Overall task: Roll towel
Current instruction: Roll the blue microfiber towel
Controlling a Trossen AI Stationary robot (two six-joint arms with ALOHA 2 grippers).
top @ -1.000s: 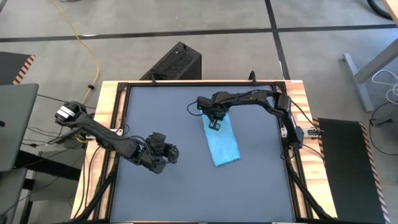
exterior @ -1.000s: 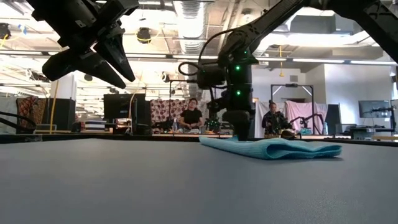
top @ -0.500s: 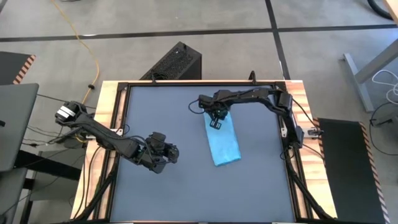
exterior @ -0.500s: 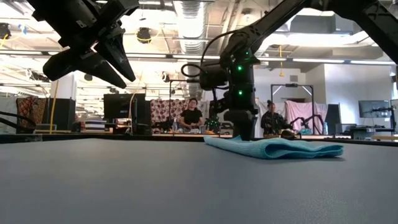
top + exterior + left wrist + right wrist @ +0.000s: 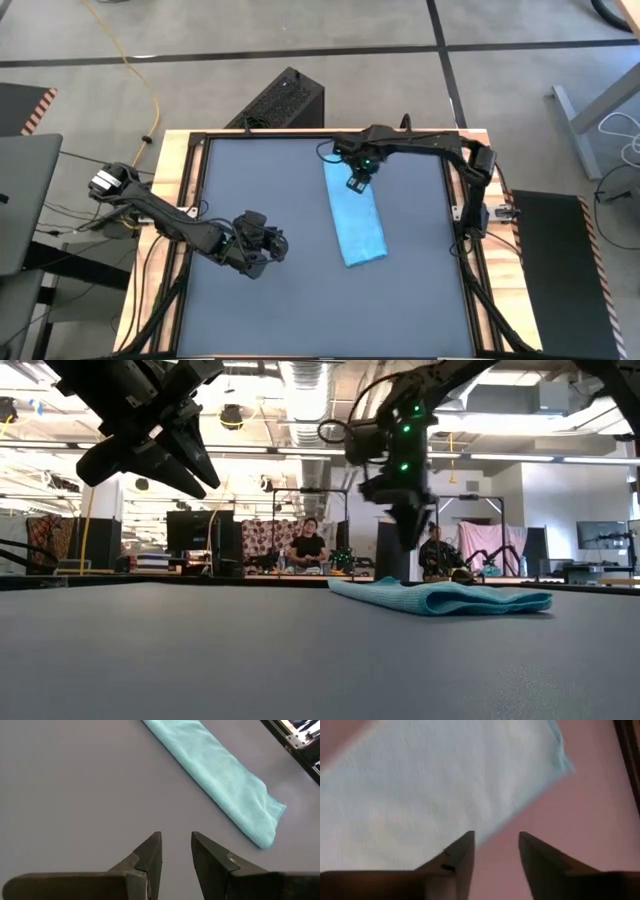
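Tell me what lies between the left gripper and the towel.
Nothing: in the high view only bare tabletop lies between the left gripper and the towel; the left wrist view shows the same.

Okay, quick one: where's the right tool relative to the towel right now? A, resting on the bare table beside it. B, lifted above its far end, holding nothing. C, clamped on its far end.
B: the right tool hangs clear above the towel, which lies flat.

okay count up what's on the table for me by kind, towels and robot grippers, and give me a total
Towels: 1, the sky-blue towel, folded into a long strip.
Grippers: 2, the left gripper hovering off to the towel's side, the right gripper lifted above the towel's far end, empty.
Total: 3.
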